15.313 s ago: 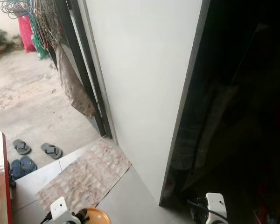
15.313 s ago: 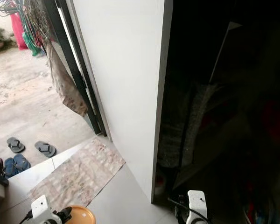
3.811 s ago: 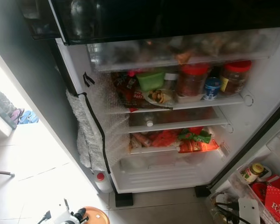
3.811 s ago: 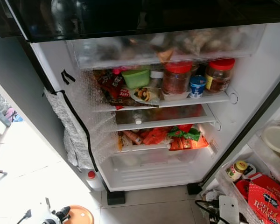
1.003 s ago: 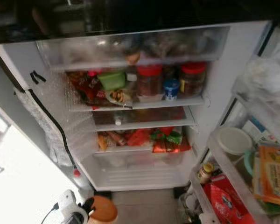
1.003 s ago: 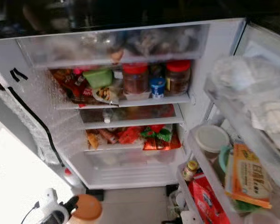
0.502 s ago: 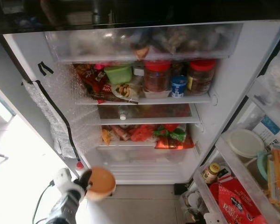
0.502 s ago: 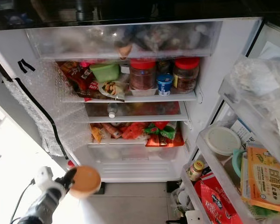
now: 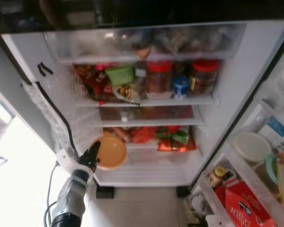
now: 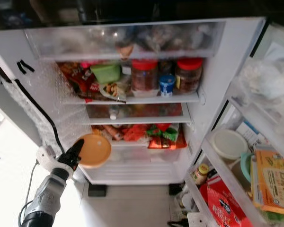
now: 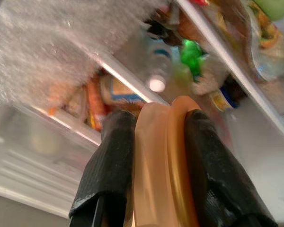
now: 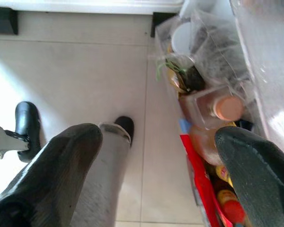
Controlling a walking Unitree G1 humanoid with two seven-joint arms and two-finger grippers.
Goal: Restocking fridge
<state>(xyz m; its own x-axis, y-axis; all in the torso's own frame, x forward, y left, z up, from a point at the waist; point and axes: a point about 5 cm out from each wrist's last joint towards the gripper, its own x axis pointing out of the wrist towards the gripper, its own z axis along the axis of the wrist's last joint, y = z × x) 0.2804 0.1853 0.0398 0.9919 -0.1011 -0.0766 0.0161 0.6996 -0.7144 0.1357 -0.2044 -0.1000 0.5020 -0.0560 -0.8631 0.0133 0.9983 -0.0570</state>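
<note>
Left hand [image 9: 95,152] is clamped on one orange bowl [image 9: 110,152], lower left of frame, by the open fridge [image 9: 236,85]'s bottom shelf. Two red-lidded jars [image 9: 159,78] sit upper centre; labels are too blurry to read. Right hand [image 12: 156,165] hangs open over the floor.

Top shelf [image 9: 146,101] crowded: green tub [image 9: 119,74], two red-lidded jars [image 9: 159,77], blue cup [image 9: 181,87] leave me no gap. Middle shelf [image 9: 151,121] looks well filled (one small bottle [image 9: 124,115] near its left end, a green packet, bags and a jar). Lower shelf packed with red and green packets [image 9: 173,138] on the right. Door bins [image 9: 248,182] jut in at right, narrowing my approach; open floor [image 9: 142,208] lies below.
</note>
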